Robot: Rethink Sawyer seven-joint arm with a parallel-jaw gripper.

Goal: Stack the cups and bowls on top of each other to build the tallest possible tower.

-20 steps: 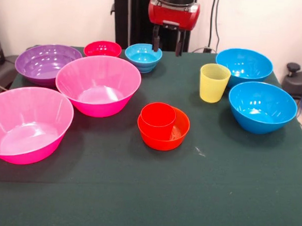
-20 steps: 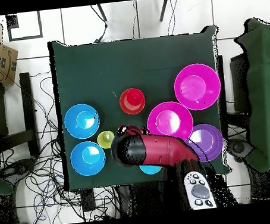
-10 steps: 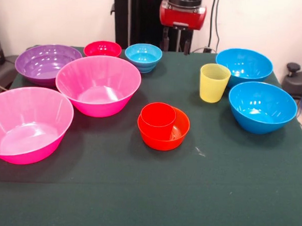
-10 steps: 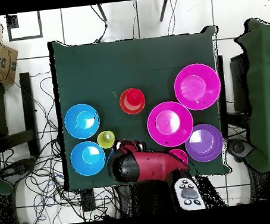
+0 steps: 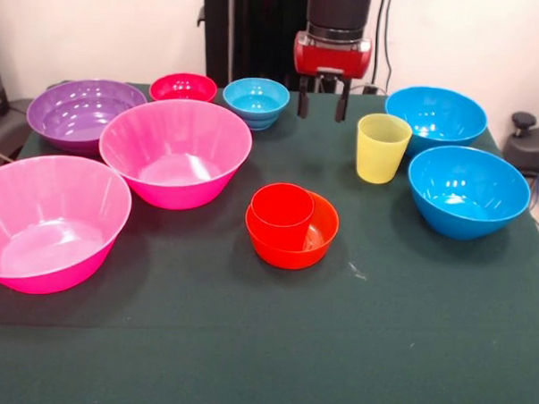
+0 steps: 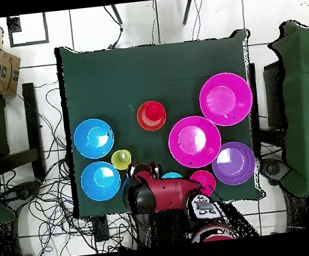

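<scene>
Dark green cloth covers the counter, with a pale wall behind it. At the left edge a big pink bowl sits near the front, and a purple bowl sits toward the back corner. Beside them is a second pink bowl, with a small red bowl behind it at the back edge. A small light-blue bowl sits next along that edge. Mid-counter, the red cup stands inside the small orange bowl. The pincer hangs above the back edge, spread and empty. Right of it stands the yellow cup, then two large blue bowls, one nearer the front than the other.
</scene>
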